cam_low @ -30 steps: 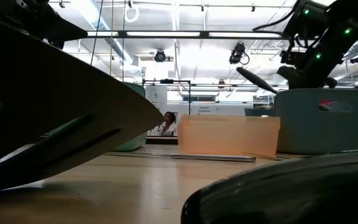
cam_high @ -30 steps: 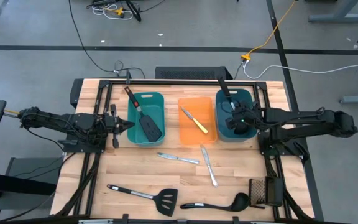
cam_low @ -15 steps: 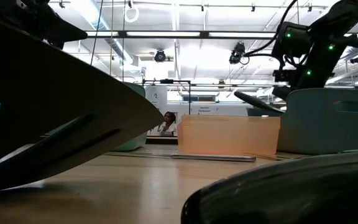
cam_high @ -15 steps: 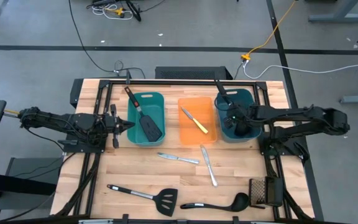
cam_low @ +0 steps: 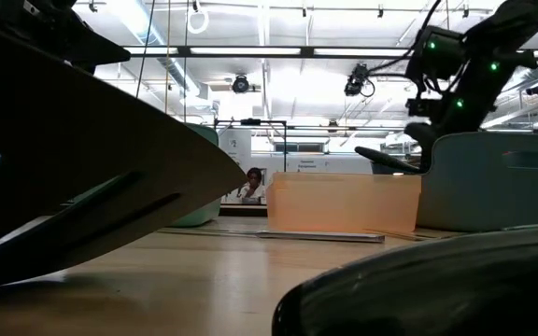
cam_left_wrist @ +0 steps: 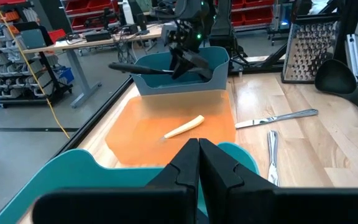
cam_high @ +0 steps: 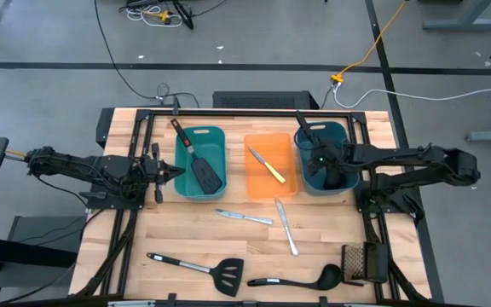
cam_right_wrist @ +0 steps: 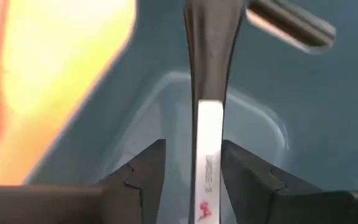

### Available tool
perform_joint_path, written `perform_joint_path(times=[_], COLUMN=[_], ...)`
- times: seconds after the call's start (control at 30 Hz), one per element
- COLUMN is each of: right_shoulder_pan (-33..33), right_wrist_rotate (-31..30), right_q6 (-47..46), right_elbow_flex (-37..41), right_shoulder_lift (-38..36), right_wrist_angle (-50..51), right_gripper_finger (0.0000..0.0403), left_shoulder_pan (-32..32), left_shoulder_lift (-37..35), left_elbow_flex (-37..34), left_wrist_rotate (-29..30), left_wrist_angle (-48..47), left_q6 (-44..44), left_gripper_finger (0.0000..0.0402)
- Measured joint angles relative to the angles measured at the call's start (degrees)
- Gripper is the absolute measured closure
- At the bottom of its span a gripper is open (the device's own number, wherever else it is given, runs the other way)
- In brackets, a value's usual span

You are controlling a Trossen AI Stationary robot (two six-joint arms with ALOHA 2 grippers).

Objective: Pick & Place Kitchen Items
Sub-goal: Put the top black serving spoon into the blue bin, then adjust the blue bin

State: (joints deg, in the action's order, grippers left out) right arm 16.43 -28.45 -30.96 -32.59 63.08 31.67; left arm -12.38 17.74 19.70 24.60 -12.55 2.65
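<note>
My right gripper (cam_right_wrist: 193, 146) is open inside the right teal bin (cam_high: 341, 136), slanting down. A black ladle's handle (cam_right_wrist: 209, 93), with a white label strip, runs between its fingers. The ladle lies in that bin, and its handle (cam_high: 300, 118) sticks out over the far rim. My left gripper (cam_left_wrist: 199, 155) is shut on nothing, beside the left teal bin (cam_high: 186, 136), which holds a black slotted spatula (cam_high: 201, 166). A yellow-handled knife (cam_high: 268, 165) lies in the orange bin (cam_high: 258, 189). On the table lie two silver knives (cam_high: 244, 217) (cam_high: 287, 227), a spatula (cam_high: 201, 269) and a ladle (cam_high: 301, 279). My right gripper stands open around the ladle's handle near the label strip (cam_right_wrist: 209, 162). A gap shows between the handle and one finger (cam_right_wrist: 148, 168). The other finger (cam_right_wrist: 241, 168) is close beside the handle, and I cannot tell whether it touches.
A dark metal grater (cam_high: 365, 263) lies at the near right corner. A black frame borders the wooden table (cam_high: 186, 230). Two silver knives lie between the bins and the utensils near the front edge.
My right gripper has moved a little toward the table's left and sunk into the right teal bin. The ladle's handle, first raised at a slant above the bin, has come down onto the rim.
</note>
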Motion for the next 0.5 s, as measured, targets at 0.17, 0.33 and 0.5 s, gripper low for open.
perform_joint_path(times=[0.17,0.33,0.5], right_shoulder_pan=[-0.1,-2.6,-9.1], right_wrist_rotate=[1.6,7.6,16.8], right_q6=[2.8,8.2,15.0], right_elbow_flex=[-5.1,-12.9,-20.3], right_shoulder_lift=[-1.6,-2.2,-2.2], right_wrist_angle=[1.8,7.2,12.0], right_gripper_finger=[0.0240,0.0239,0.0239], left_shoulder_pan=[0.0,0.0,0.0], left_shoulder_lift=[0.0,0.0,0.0], left_elbow_flex=[0.0,0.0,0.0], left_wrist_rotate=[0.0,0.0,0.0], left_wrist_angle=[0.0,0.0,0.0], left_q6=[-0.4,-0.4,-0.4], left_gripper_finger=[0.0386,0.0386,0.0386])
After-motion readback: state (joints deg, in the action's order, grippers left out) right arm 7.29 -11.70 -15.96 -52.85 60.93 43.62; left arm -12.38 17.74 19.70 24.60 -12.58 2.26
